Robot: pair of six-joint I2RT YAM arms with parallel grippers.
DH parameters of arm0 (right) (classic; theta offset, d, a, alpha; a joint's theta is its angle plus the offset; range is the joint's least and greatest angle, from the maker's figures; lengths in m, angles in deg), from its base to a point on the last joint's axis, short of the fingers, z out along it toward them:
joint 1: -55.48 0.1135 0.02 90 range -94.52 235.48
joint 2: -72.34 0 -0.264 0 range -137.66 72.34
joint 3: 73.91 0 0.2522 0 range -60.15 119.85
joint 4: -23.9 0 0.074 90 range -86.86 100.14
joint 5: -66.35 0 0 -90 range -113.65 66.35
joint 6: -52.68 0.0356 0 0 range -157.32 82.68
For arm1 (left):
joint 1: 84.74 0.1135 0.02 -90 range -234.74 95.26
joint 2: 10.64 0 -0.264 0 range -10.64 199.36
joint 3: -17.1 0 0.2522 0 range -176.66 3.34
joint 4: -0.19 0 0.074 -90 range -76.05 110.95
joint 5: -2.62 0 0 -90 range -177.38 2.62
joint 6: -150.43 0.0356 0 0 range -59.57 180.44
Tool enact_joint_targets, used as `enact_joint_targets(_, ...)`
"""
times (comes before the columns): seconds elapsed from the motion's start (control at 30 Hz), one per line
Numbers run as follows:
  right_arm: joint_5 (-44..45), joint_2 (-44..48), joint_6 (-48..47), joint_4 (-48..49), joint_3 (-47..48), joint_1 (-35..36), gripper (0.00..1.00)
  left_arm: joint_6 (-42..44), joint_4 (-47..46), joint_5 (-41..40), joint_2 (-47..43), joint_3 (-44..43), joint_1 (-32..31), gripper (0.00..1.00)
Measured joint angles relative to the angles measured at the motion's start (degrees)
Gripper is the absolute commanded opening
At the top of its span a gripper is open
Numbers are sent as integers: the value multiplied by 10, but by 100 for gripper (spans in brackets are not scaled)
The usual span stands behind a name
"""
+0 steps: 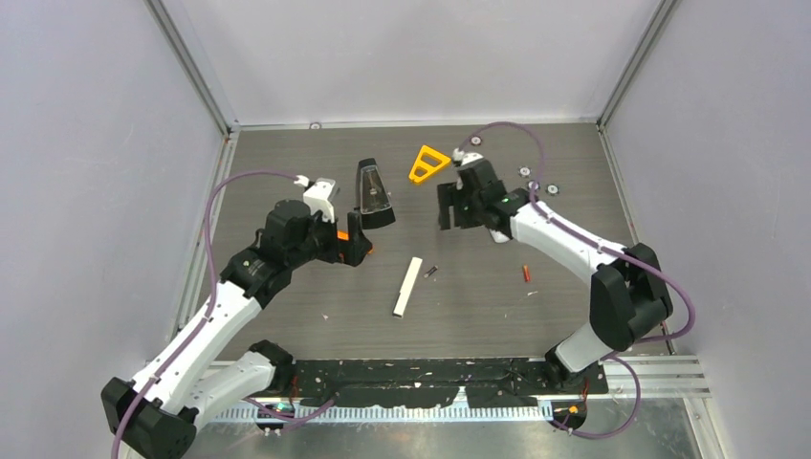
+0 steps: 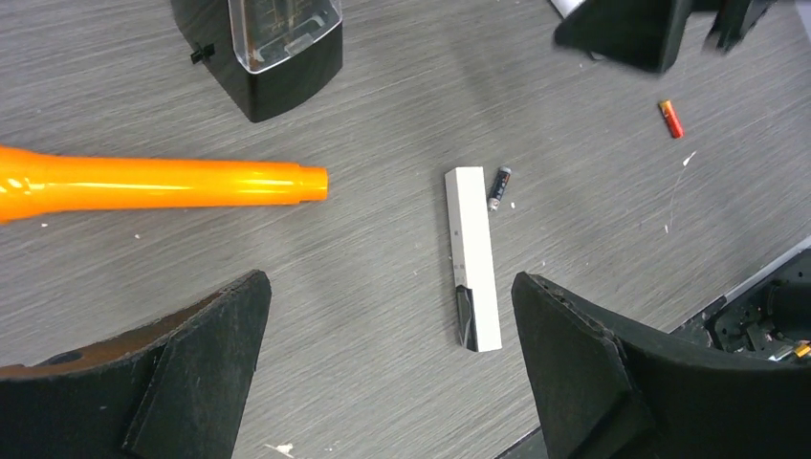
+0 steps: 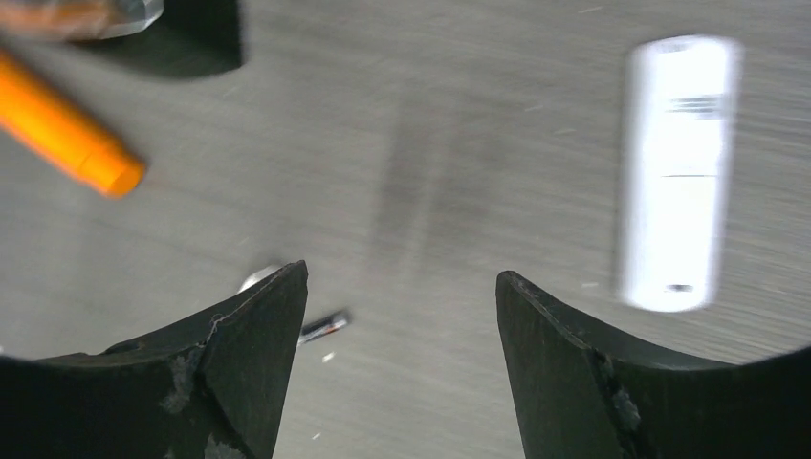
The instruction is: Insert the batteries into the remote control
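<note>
On the surface: one white remote and two batteries in plain view. Dark grey battery just beside one end of a white bar, red battery well apart. Left tool spread wide, holding nothing. Right tool parted, seemingly empty in a blurred view.

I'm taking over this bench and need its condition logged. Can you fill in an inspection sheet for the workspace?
Surface: dark wood-grain table, a few white specks.
Job's things: white remote lying flat; dark battery close beside a white bar; red battery lying apart.
Clutter: black clear-fronted box, orange tube, yellow triangle, silver discs.
Claws: left claw open, empty; right claw open, empty.
Cables: purple cables looped along both arms.
Surroundings: plain grey walls, metal frame.
</note>
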Motion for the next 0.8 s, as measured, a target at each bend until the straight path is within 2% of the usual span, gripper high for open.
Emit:
enact_joint_targets(0.23,-2,-43,21,13,-4,164,77,-25,-52,-10,-69,66,0,98)
enact_joint_targets(0.37,1,-95,31,7,3,221,77,-33,-70,-29,-111,85,0,98)
enact_joint_targets(0.6,47,-140,82,-31,26,239,75,-33,-93,-53,-157,107,0,98)
enact_joint_targets(0.8,71,-157,135,-50,57,236,66,-32,-96,-58,-161,121,0,99)
